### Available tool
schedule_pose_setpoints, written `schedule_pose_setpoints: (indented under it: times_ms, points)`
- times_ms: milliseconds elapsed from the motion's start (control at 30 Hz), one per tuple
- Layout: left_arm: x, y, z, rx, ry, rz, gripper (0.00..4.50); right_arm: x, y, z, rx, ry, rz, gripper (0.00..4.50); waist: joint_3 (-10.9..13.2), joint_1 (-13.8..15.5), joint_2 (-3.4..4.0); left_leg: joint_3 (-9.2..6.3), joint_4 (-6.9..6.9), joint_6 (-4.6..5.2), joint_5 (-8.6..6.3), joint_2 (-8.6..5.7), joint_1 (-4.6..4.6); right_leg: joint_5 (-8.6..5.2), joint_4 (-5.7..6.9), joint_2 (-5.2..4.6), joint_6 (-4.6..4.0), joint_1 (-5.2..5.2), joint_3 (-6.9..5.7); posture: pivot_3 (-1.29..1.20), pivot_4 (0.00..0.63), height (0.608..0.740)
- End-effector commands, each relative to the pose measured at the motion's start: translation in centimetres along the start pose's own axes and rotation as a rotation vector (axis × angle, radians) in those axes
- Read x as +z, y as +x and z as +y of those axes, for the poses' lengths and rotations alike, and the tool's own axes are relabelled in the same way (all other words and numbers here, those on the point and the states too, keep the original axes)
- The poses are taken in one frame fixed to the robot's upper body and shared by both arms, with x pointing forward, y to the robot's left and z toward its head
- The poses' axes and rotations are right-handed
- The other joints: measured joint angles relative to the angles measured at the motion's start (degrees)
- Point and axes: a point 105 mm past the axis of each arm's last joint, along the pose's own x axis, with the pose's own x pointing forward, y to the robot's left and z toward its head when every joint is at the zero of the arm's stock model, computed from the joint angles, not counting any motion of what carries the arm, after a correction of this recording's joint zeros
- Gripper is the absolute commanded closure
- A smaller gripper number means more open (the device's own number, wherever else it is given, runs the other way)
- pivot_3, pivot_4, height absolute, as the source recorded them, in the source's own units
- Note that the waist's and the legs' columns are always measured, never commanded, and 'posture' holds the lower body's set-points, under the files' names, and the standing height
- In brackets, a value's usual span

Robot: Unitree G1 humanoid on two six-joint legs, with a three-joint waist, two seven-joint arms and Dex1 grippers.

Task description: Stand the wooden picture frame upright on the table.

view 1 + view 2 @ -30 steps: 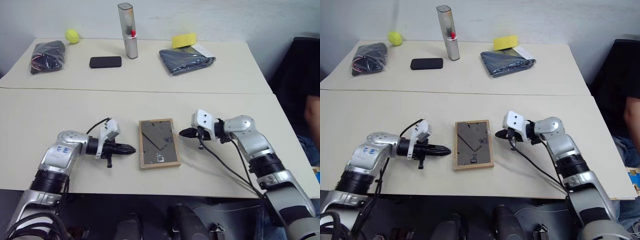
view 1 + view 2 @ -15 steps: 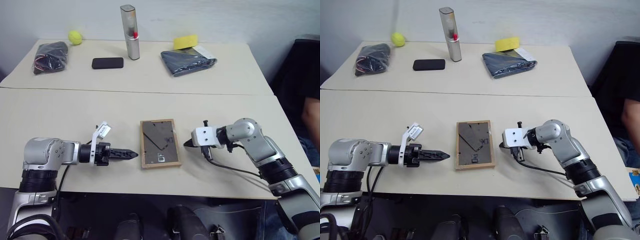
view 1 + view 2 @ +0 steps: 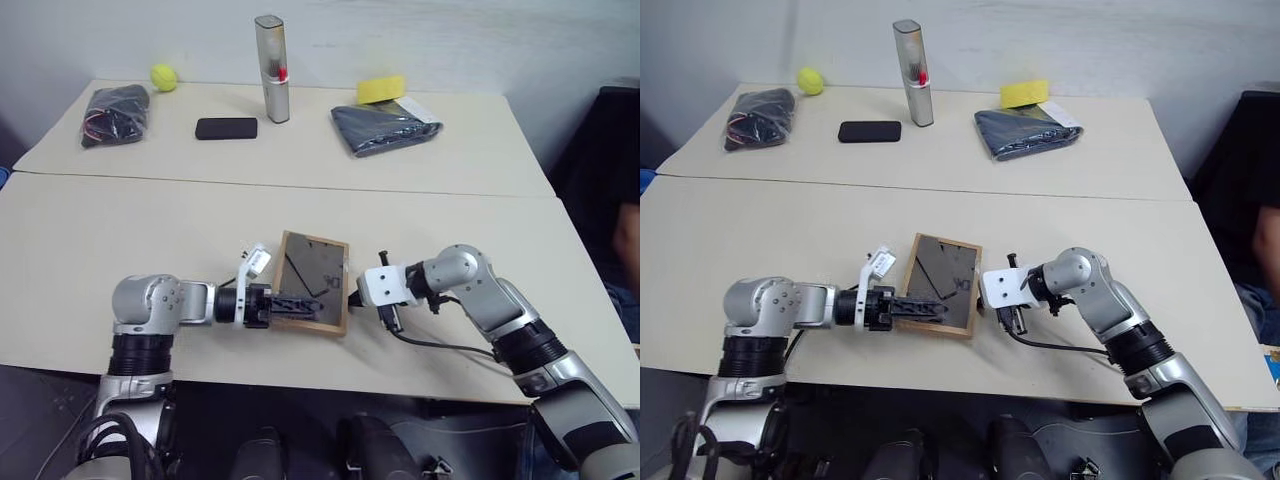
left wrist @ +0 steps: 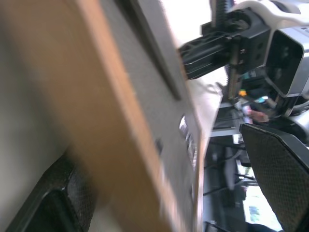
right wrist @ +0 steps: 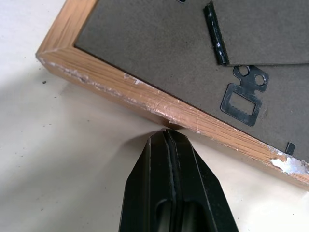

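Fingers of the left gripper (image 3: 290, 303) stand apart around the left edge of the wooden picture frame (image 3: 312, 295), one black finger lying over its dark back panel and the other under the tan border, as the left wrist view shows with the border running between the two pads. Pressed tight together, the right gripper (image 5: 169, 137) has its tip touching the frame's opposite tan edge, just below a small metal hanger on the backing. Face down and turned a little askew, the frame lies with its folded stand leg visible on the grey backing, and its left side looks slightly lifted off the table (image 3: 80, 250), a wide matte cream top; the frame sits near that table's front edge, at about 6 o'clock of the scene. A seam at 12 o'clock of the frame separates this top from a second cream table (image 3: 480, 150) set against a pale wall. On that far top, from 10 o'clock round to 1 o'clock, lie a dark bundle (image 3: 115, 111), a yellow ball (image 3: 163, 76), a black phone (image 3: 226, 128), an upright silver canister (image 3: 271, 68), a folded dark cloth (image 3: 385, 127) and a yellow sponge (image 3: 381, 89). A person's arm (image 3: 629, 240) shows at 3 o'clock, beside the tables.
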Motion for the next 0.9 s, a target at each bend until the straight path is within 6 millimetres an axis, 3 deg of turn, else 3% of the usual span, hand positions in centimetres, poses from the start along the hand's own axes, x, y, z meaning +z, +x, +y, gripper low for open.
schedule_pose_setpoints:
  times_ms: [33,167,300,500,633,767,900]
  points:
    - [0.9,-1.1,-1.1,-0.037,0.035,-0.036,1.42,0.2,-0.3,0.3,-0.013,-0.005,-0.008,4.5,0.0,-0.3,0.0,0.0,0.0,-0.02,0.01,0.01,-0.01,0.0,0.02,0.01,0.0,-0.02,0.0,0.0,0.15,0.74]
    - [1.5,-2.6,-1.3,-0.032,0.053,-0.07,2.63,0.1,-1.5,0.2,-0.046,0.057,-0.02,4.5,0.0,-0.6,0.0,0.0,-0.01,-0.06,0.03,0.02,0.0,0.0,0.05,0.02,0.0,-0.03,0.0,0.0,0.15,0.74]
    - [2.8,-4.4,-2.2,-0.034,0.111,-0.12,3.63,0.1,-4.6,-0.9,-0.119,0.232,-0.064,4.5,0.1,-0.6,-0.03,-0.03,-0.01,-0.06,0.03,0.02,-0.05,0.0,0.04,0.0,0.0,-0.06,-0.01,0.0,0.15,0.74]
    - [3.6,-5.2,-3.5,-0.046,0.217,-0.131,3.66,2.8,-7.4,-3.2,-0.181,0.439,-0.249,2.65,0.1,-1.0,-0.02,-0.06,-0.04,-0.07,0.03,0.03,-0.06,-0.01,0.02,0.01,-0.01,-0.07,-0.03,0.0,0.15,0.74]
    - [3.4,-4.8,-4.3,-0.05,0.295,-0.09,3.66,5.8,-6.9,-4.7,-0.168,0.508,-0.388,1.36,0.1,-1.3,-0.03,-0.06,-0.07,-0.1,0.04,0.04,-0.06,-0.01,0.03,0.02,-0.02,-0.1,-0.03,0.0,0.15,0.74]
    - [3.2,-4.0,-4.1,-0.033,0.338,-0.068,3.66,7.5,-6.0,-5.3,-0.145,0.532,-0.456,0.02,0.1,-1.2,-0.03,-0.08,-0.1,-0.1,0.04,0.04,-0.09,-0.01,-0.02,0.0,-0.02,-0.1,-0.05,0.0,0.15,0.74]
    - [3.4,-2.8,-4.1,-0.033,0.363,-0.066,3.66,9.0,-5.0,-6.1,-0.145,0.552,-0.518,0.0,0.1,-1.1,-0.03,-0.09,-0.09,-0.06,0.02,0.03,-0.24,-0.01,-0.07,-0.02,-0.02,-0.2,-0.07,0.0,0.15,0.74]
